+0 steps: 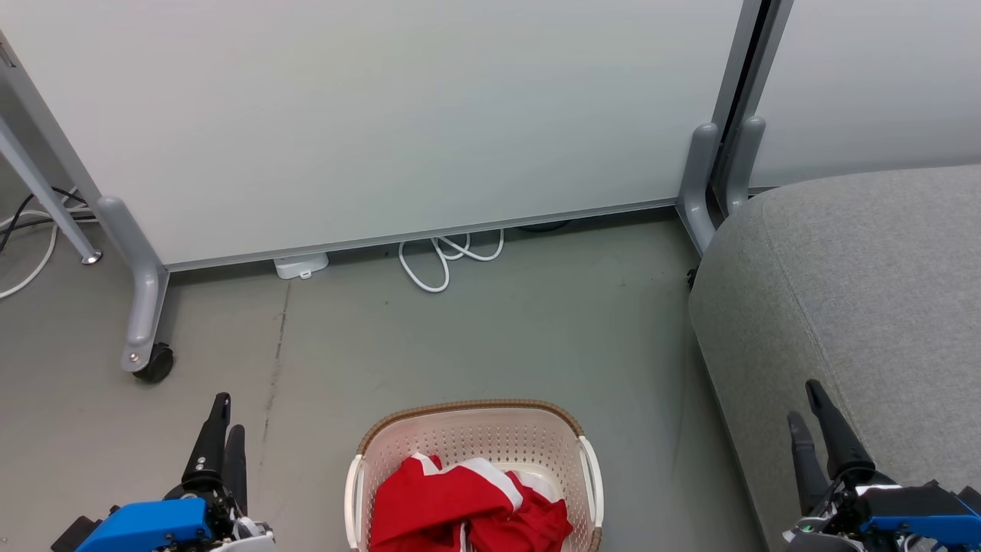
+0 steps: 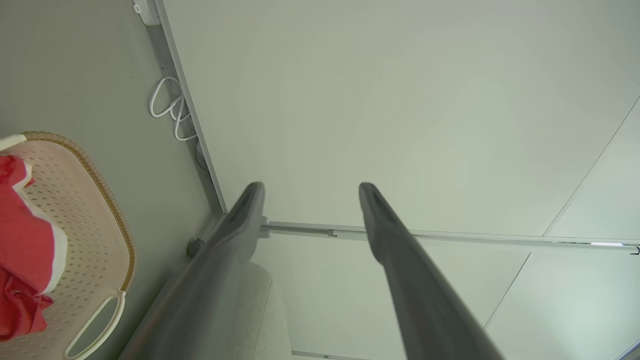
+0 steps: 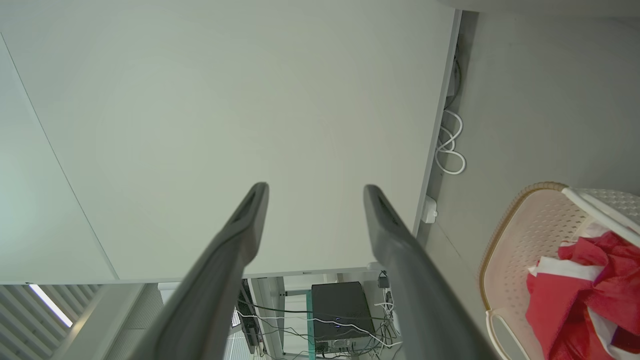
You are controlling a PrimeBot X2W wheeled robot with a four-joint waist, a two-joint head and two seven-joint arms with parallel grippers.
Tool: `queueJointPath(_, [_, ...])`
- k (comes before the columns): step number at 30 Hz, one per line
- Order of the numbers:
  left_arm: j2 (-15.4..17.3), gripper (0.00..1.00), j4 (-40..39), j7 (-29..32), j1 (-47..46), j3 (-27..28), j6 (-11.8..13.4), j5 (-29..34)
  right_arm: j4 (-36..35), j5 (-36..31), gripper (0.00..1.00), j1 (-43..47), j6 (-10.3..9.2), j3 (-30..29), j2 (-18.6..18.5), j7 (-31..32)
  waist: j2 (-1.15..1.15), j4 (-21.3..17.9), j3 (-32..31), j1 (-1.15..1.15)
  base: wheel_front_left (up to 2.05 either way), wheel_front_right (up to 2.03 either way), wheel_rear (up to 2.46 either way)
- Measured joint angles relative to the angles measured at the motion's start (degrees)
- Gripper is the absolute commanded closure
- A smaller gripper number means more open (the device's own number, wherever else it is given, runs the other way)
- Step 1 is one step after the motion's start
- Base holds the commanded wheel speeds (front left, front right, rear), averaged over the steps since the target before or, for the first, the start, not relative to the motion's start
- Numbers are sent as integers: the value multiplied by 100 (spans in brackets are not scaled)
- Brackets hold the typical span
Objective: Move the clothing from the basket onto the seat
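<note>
- Left fingers (image 1: 211,445) and right fingers (image 1: 839,437) stand apart, empty, pointing away, at near left and near right.
- Red clothing (image 1: 452,498) lies crumpled in the basket (image 1: 467,410) between them, left of the grey seat (image 1: 858,268).

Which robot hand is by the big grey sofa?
The right gripper, at the lower right against the grey seat. The left gripper is across the basket, over the floor.

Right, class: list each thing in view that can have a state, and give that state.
left claw: open, holding nothing.
right claw: open, holding nothing.
basket: upright on the floor, holding clothing.
clothing: crumpled inside the basket.
seat: no clothing on its visible part.
</note>
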Motion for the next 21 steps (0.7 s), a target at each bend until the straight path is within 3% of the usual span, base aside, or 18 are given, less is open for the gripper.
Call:
queueJointPath(9, [-11,0,4,-253,18,-131,4,176,-45,-152,0,28,-1,211,1,-253,0,0,0,0,0,0,0])
queueJointPath(21, [-2,0,-176,-554,-4,-294,190,1209,-35,-1250,0,11,-1,281,-1,-561,0,5,4,0,0,0,0])
